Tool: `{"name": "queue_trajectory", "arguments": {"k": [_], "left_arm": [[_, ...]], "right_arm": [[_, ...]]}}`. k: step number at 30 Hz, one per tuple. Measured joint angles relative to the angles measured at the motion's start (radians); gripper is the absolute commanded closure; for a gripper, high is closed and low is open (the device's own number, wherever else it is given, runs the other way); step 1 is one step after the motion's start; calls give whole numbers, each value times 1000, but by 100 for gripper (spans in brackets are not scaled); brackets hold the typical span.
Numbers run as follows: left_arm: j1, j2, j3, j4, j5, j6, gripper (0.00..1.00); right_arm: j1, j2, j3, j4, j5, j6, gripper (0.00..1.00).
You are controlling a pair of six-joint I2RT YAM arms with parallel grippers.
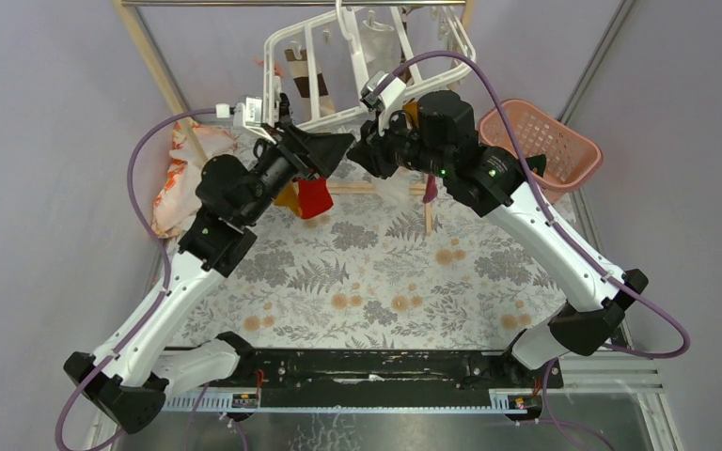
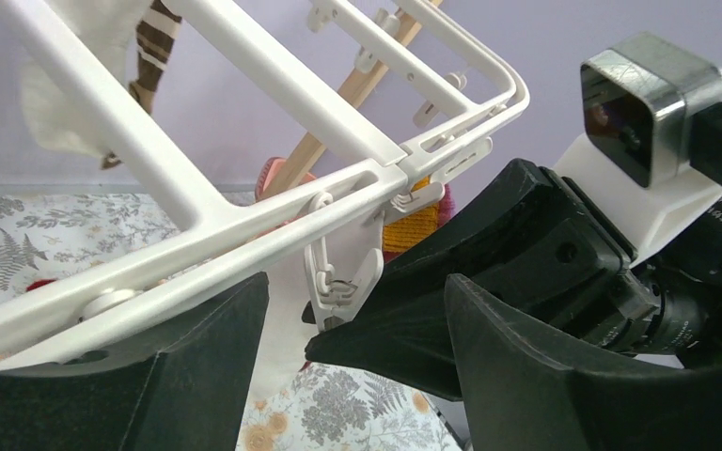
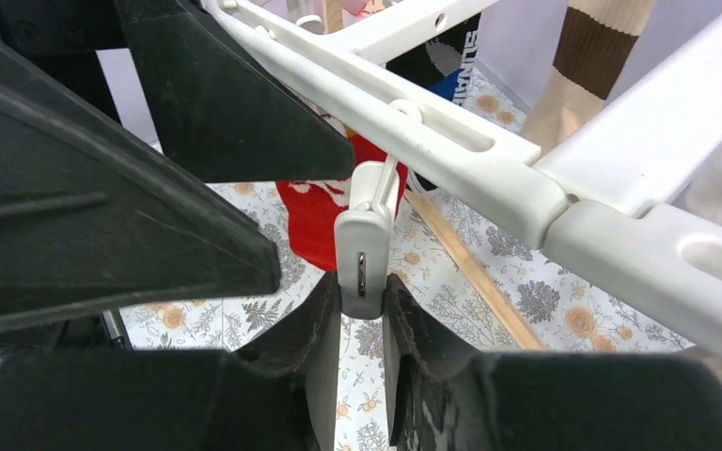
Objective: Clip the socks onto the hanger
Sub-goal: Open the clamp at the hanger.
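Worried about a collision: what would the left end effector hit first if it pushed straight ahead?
Probably the white clip that the right end effector pinches under the hanger bar; depth is hard to judge.

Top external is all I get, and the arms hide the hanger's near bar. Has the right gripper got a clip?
Observer: Yes. The right wrist view shows the right gripper shut on a white clip hanging from the hanger.
Operator: Any sock in that clip?
Observer: None shows in it. A red sock hangs just behind it, and I cannot tell what holds its top.
Operator: And the left gripper?
Observer: The left wrist view shows the left gripper open, with no sock between its fingers.
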Motion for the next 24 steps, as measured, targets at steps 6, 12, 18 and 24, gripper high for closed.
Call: {"name": "queue_trajectory", "arguments": {"k": [6, 12, 18, 24], "left_arm": [[0, -38, -29, 21, -38, 11, 29], [0, -21, -29, 32, -34, 19, 31], [-6, 19, -24, 35, -24, 26, 34], [-8, 21, -24, 37, -25, 31, 38]], "right_arm": [[0, -1, 0, 2, -2, 0, 100], [0, -1, 0, 5, -3, 1, 100], [0, -1, 0, 4, -3, 0, 100], [0, -1, 0, 5, -4, 0, 100]]}}
